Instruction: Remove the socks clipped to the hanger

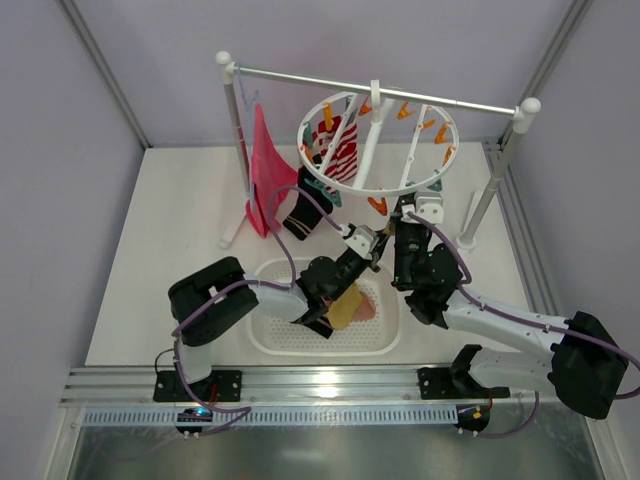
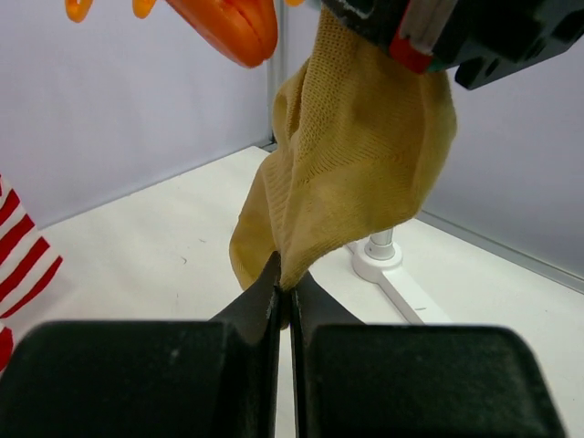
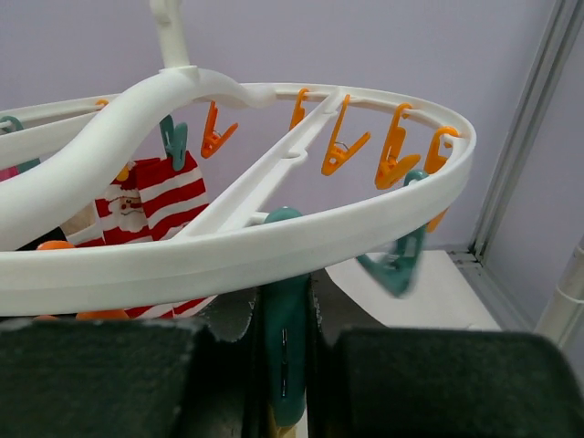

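The white ring hanger (image 1: pixel 378 140) hangs from the rail with orange and teal clips. A red-and-white striped sock (image 1: pixel 340 150) and a black sock (image 1: pixel 305 210) hang at its left side. My left gripper (image 1: pixel 368 243) is shut on the lower end of a mustard yellow sock (image 2: pixel 351 155), seen in the left wrist view (image 2: pixel 284 287). My right gripper (image 1: pixel 410 212) is shut on a teal clip (image 3: pixel 286 356) under the ring's (image 3: pixel 274 246) near rim, right above that sock. The striped sock (image 3: pixel 151 205) also shows in the right wrist view.
A white perforated basket (image 1: pixel 265 335) sits below the arms with a yellow sock (image 1: pixel 347 306) and a pale pink sock (image 1: pixel 371 310) in it. A magenta cloth (image 1: pixel 268 170) hangs on the white-posted rack (image 1: pixel 380 88). The rack's foot (image 2: pixel 383 265) stands behind the sock.
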Robot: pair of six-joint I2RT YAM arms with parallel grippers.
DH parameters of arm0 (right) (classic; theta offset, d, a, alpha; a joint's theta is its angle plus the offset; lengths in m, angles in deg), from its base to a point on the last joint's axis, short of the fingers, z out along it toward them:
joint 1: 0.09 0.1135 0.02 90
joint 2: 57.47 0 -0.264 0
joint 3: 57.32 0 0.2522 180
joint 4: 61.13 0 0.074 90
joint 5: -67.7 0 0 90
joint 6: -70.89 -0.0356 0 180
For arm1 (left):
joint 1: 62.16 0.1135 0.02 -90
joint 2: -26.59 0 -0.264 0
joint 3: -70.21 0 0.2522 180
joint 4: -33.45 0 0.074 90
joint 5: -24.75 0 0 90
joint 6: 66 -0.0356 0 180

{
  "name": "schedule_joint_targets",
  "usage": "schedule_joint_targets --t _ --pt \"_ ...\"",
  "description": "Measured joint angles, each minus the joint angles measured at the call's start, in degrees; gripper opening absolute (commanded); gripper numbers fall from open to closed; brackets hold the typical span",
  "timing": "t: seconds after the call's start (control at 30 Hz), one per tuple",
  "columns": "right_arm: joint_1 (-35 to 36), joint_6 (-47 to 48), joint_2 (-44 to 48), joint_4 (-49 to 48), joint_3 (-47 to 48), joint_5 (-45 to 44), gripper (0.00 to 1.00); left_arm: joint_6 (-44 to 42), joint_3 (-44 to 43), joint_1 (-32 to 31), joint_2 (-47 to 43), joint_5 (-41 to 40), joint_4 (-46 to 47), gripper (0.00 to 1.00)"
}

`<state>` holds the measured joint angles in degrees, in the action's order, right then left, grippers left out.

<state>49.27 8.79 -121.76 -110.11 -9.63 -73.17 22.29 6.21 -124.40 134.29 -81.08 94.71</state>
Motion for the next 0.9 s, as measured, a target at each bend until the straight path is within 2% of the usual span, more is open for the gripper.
schedule_joint_targets --t 0.13,0.2,0.23,0.33,0.37,0.47,0.67,0.9 --pt "0.04 0.2 0.02 -0.52 -0.11 0.09 0.04 0.0 0.0 0.0 0.0 -0.02 0.0 0.0" --pt "0.04 -0.13 0.2 -0.33 -0.2 0.59 0.09 0.0 0.0 0.0 0.0 -0.09 0.0 0.0" --pt "0.04 -0.55 0.48 0.26 -0.22 0.96 0.33 -0.02 0.0 0.0 0.0 -0.17 0.0 0.0" --pt "0.07 -3.32 2.82 3.58 -0.48 2.84 0.86 -0.07 0.02 0.0 0.0 -0.48 0.0 0.0" --pt "0.07 -4.33 4.55 5.38 -0.7 3.76 0.89 -0.07 0.02 0.0 0.0 -0.66 0.0 0.0" --pt "0.07 -7.45 9.7 10.01 -1.4 5.95 0.93 -0.11 0.07 0.0 0.0 -0.96 0.0 0.0" --pt "0.07 -13.38 19.89 18.16 -2.97 9.46 0.93 -0.17 0.09 0.0 0.0 -1.25 0.2 0.0" --pt "0.07 -18.82 24.09 26.27 -2.86 14.14 0.93 -0.04 2.14 0.0 -0.13 -0.92 0.09 0.0"
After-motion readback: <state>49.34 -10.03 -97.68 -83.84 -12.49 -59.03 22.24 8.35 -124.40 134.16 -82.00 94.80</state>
